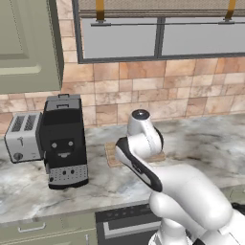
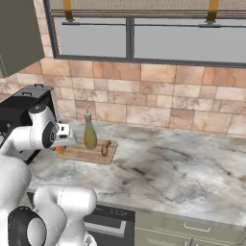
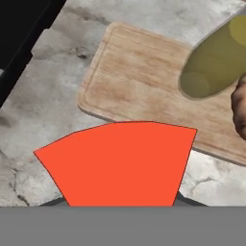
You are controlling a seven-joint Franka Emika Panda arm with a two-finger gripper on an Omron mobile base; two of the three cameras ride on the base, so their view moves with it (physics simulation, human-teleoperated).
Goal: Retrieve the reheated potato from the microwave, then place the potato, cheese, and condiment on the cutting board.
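From my seat the hand view tells me most: a broad orange-red wedge, the cheese (image 3: pixel 120 163), sits right at the fingertip end of the camera, its narrow end down where the jaws rise, so I read the gripper (image 2: pixel 61 145) as closed narrowly on the cheese, holding it just off the near edge of the cutting board (image 3: pixel 139 86). The finger tips themselves are hidden behind the wedge, so I cannot see the contact directly. In the right base view the hand hangs at the left end of the cutting board (image 2: pixel 109 154), with a small speck of orange and red showing just beneath it at the board's left corner; whether the wedge touches the wood or the counter I cannot tell. On the board, the condiment (image 2: pixel 90 133) stands upright near its middle, olive-yellow with a slim neck, and the potato (image 2: pixel 105 147) lies just to the right of the bottle, a small brown lump close to the board's right end. In the hand view the bottle's round olive base (image 3: pixel 214 62) rests on the board beyond the cheese, with the brown edge of the potato (image 3: pixel 239 103) beside it at the frame's border. From the left base view the arm's elbow covers most of the board (image 1: pixel 112 154), which lies on the marble counter (image 1: pixel 206 143) just right of the black coffee machine (image 1: pixel 62 143), with a silver toaster (image 1: pixel 23 136) on that machine's far side.
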